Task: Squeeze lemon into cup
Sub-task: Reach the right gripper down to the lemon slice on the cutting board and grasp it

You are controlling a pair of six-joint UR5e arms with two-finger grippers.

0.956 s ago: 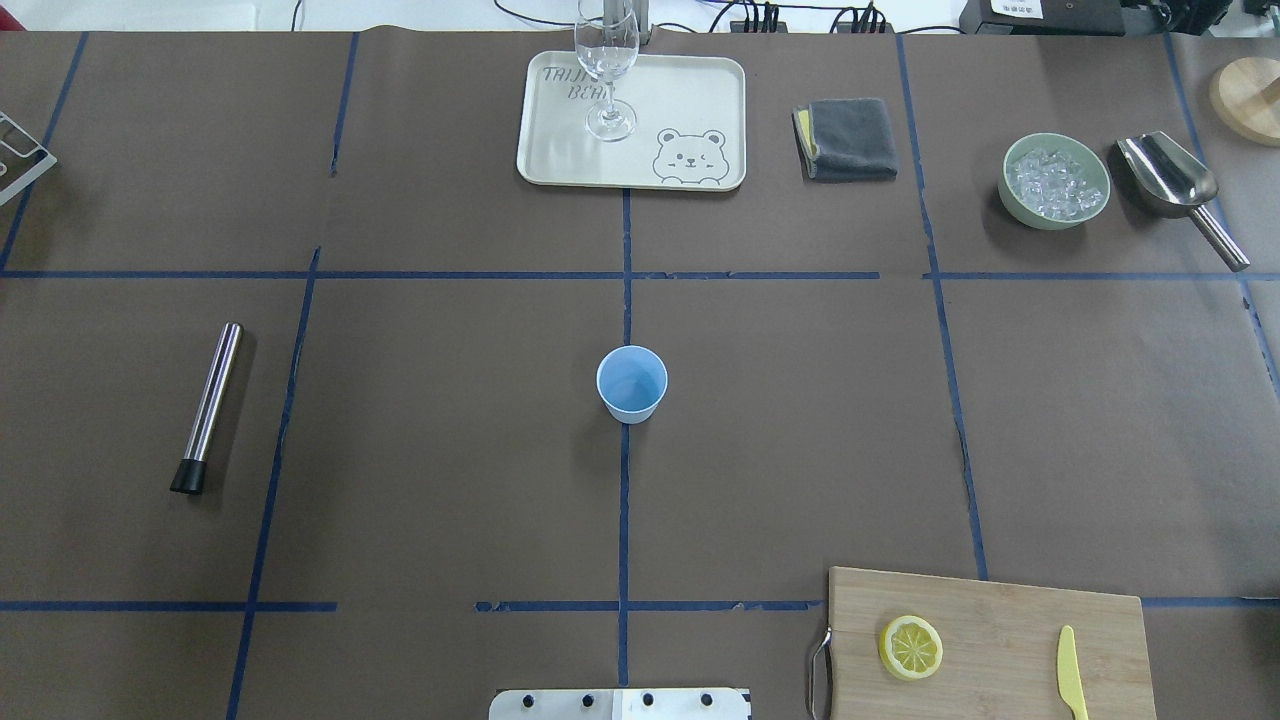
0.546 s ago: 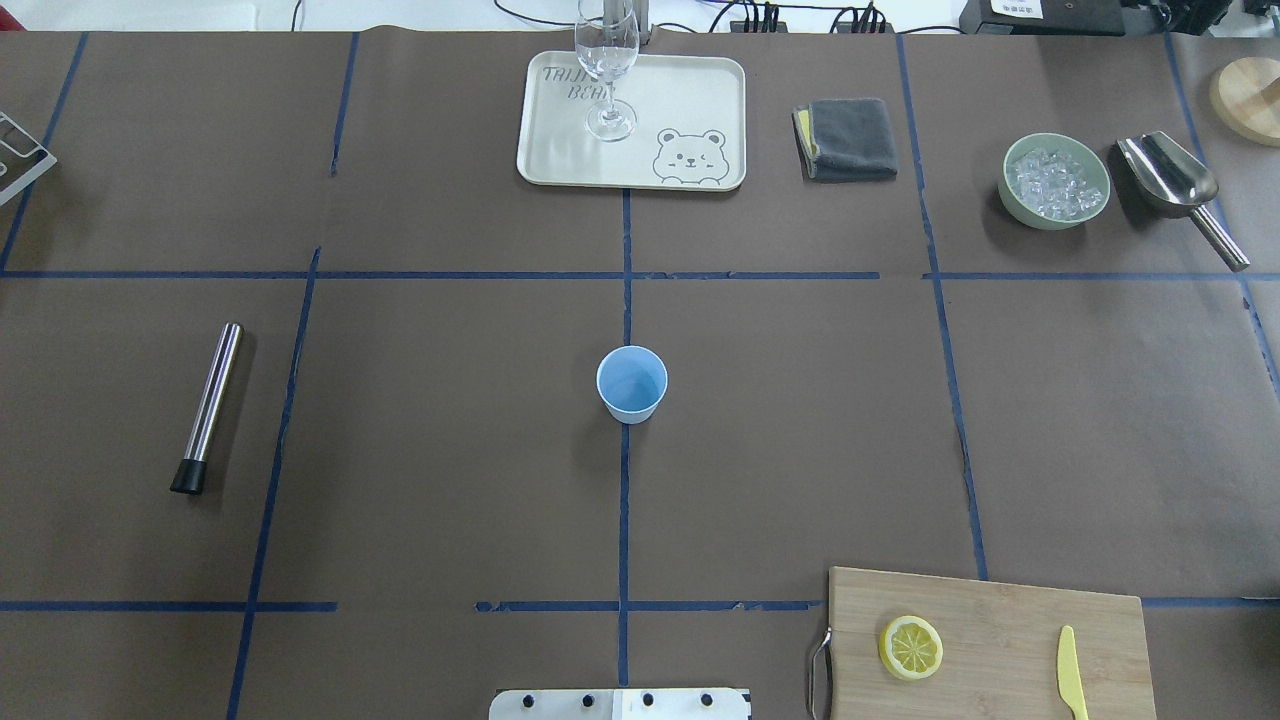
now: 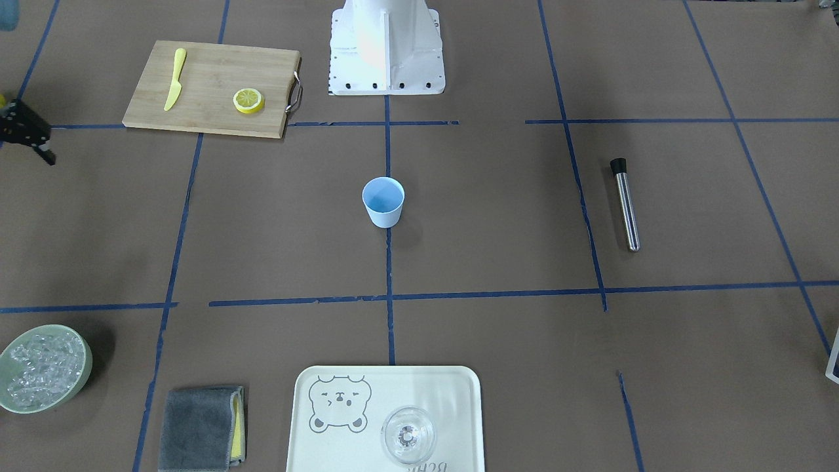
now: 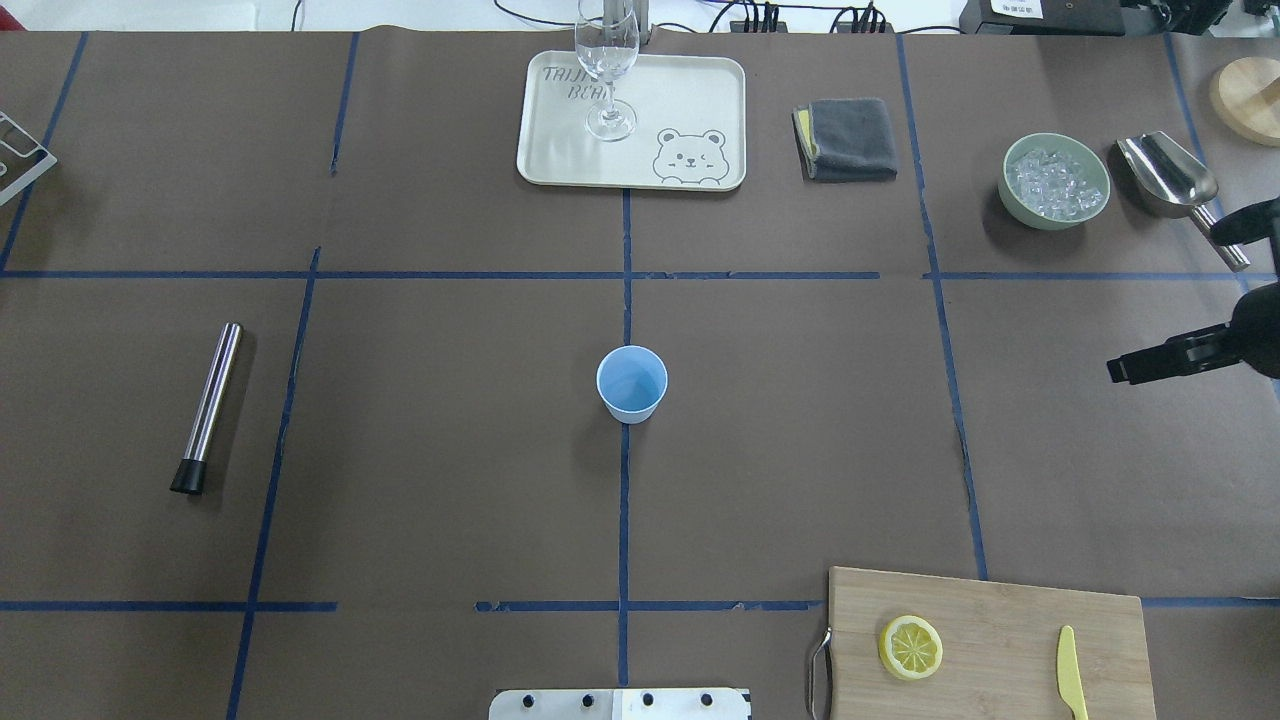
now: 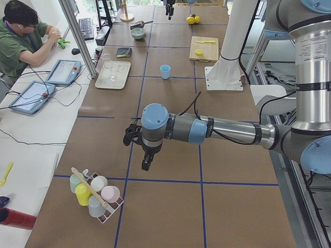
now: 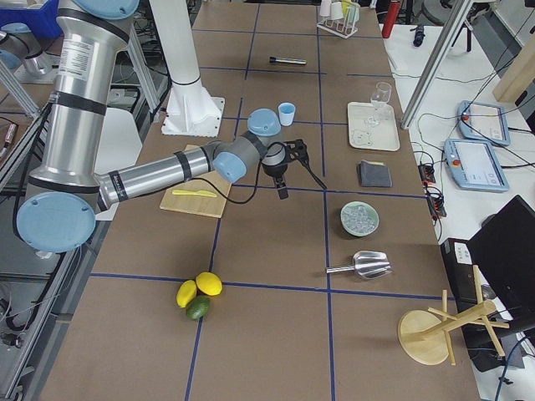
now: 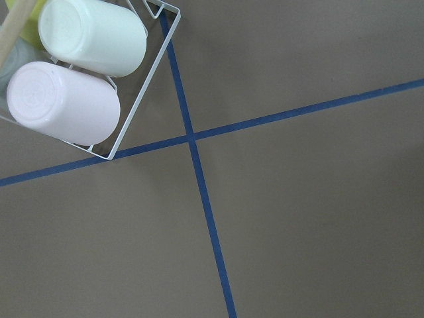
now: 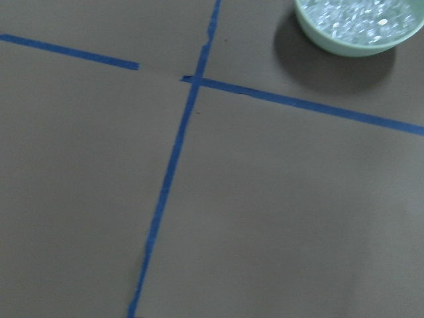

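Observation:
The lemon (image 4: 911,647), a round cut piece with its segmented face up, lies on the wooden cutting board (image 4: 1000,610) at the near right; it also shows in the front view (image 3: 248,100). The light-blue cup (image 4: 632,382) stands upright and empty at the table's middle (image 3: 383,200). My right gripper (image 4: 1164,304) is at the right edge, open wide and empty, far behind the lemon and right of the cup. My left gripper (image 5: 140,150) shows only in the left side view, far from both; I cannot tell its state.
A yellow knife (image 4: 1070,685) lies on the board. A green ice bowl (image 4: 1054,181) and metal scoop (image 4: 1170,180) sit just behind the right gripper. A grey cloth (image 4: 850,139), tray (image 4: 690,100) with stemmed glass (image 4: 607,60), and metal rod (image 4: 207,405) are also there.
My right gripper has come into the overhead view from the right edge; it was out of view before. Lemon and cup have not moved.

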